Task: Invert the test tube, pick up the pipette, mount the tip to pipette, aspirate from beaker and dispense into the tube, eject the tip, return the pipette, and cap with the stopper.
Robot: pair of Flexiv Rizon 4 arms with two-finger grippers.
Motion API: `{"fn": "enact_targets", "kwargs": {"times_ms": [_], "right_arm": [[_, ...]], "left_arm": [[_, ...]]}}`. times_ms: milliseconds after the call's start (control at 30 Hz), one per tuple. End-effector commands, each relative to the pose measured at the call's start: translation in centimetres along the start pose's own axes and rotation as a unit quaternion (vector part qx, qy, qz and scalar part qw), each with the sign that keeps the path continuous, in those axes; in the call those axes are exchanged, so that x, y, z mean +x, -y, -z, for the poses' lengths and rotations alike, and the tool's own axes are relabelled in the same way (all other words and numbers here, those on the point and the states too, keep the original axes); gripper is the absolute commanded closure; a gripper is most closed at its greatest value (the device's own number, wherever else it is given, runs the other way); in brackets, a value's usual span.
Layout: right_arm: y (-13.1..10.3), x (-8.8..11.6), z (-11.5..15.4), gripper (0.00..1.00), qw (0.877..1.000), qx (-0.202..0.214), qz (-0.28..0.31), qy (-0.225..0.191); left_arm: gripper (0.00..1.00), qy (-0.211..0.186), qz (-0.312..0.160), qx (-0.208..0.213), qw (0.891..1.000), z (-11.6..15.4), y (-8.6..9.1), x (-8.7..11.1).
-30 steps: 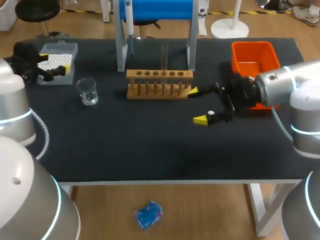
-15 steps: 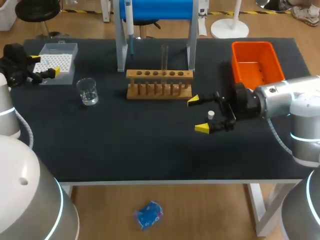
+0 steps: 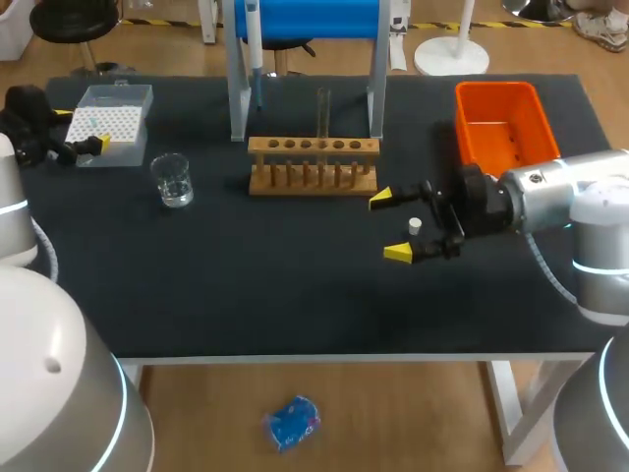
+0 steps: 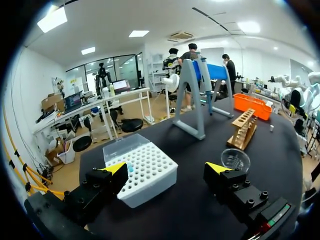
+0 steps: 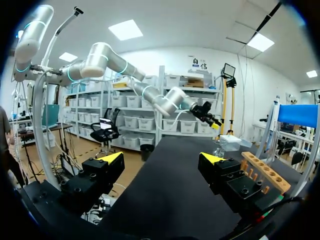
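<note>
A clear test tube (image 3: 322,110) stands upright in the wooden rack (image 3: 313,167). The pipette (image 3: 254,34) hangs on the blue-topped stand (image 3: 307,18). Left of the rack sits a glass beaker (image 3: 173,181); the white tip box (image 3: 111,124) is at the far left. My left gripper (image 3: 84,129) is open beside that tip box (image 4: 142,171), which lies ahead between its fingers in the left wrist view (image 4: 166,168). My right gripper (image 3: 389,225) is open, right of the rack, with the small white stopper (image 3: 416,225) lying untouched on the table below its fingers. The right wrist view (image 5: 161,158) shows nothing held.
An orange bin (image 3: 501,118) stands at the back right, behind my right arm. The rack (image 5: 262,172) lies beside the right gripper's finger. From the left wrist, the beaker (image 4: 235,159), rack (image 4: 243,130) and stand (image 4: 197,95) are ahead.
The right gripper barely moved. The left gripper shifted left along the tip box. Both stayed open.
</note>
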State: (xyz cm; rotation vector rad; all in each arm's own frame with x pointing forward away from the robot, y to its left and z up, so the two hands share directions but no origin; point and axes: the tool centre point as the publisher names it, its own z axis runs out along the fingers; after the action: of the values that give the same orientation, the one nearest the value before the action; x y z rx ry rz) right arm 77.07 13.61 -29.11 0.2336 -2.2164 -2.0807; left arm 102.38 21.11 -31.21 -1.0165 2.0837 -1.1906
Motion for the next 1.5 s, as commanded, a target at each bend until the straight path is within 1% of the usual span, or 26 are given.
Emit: {"fn": "enact_targets", "kwargs": {"times_ms": [33,100,200,267,900,1133,1333,1400,1433,1500], "right_arm": [[0.0,0.0,0.0,0.00,1.000,0.000,0.000,0.000],[0.0,0.0,0.0,0.00,1.000,0.000,0.000,0.000],[0.0,0.0,0.0,0.00,1.000,0.000,0.000,0.000],[0.0,0.0,0.0,0.00,1.000,0.000,0.000,0.000],[0.0,0.0,0.0,0.00,1.000,0.000,0.000,0.000],[0.0,0.0,0.0,0.00,1.000,0.000,0.000,0.000],[0.0,0.0,0.0,0.00,1.000,0.000,0.000,0.000],[0.0,0.0,0.0,0.00,1.000,0.000,0.000,0.000],[0.0,0.0,0.0,0.00,1.000,0.000,0.000,0.000],[0.0,0.0,0.0,0.00,1.000,0.000,0.000,0.000]], "left_arm": [[0.00,-0.008,-0.005,-0.028,1.000,-0.8,-0.1,-1.3],[0.00,-0.013,0.000,-0.045,0.999,-1.0,-0.4,-1.8],[0.00,-0.011,0.005,-0.051,0.999,-1.3,-0.7,-2.2],[0.00,-0.007,0.017,-0.060,0.998,-1.6,-0.8,-2.4],[0.00,-0.007,0.017,-0.060,0.998,-1.6,-0.8,-2.4],[0.00,0.002,0.019,-0.050,0.999,-3.1,-0.9,-3.7],[0.00,0.000,0.017,-0.049,0.999,-4.2,-1.0,-4.5],[0.02,-0.001,0.016,-0.053,0.998,-4.6,-1.2,-4.7],[0.05,-0.001,0.017,-0.054,0.998,-4.7,-1.2,-4.8],[0.17,-0.001,0.017,-0.057,0.998,-5.0,-1.3,-5.0]]}}
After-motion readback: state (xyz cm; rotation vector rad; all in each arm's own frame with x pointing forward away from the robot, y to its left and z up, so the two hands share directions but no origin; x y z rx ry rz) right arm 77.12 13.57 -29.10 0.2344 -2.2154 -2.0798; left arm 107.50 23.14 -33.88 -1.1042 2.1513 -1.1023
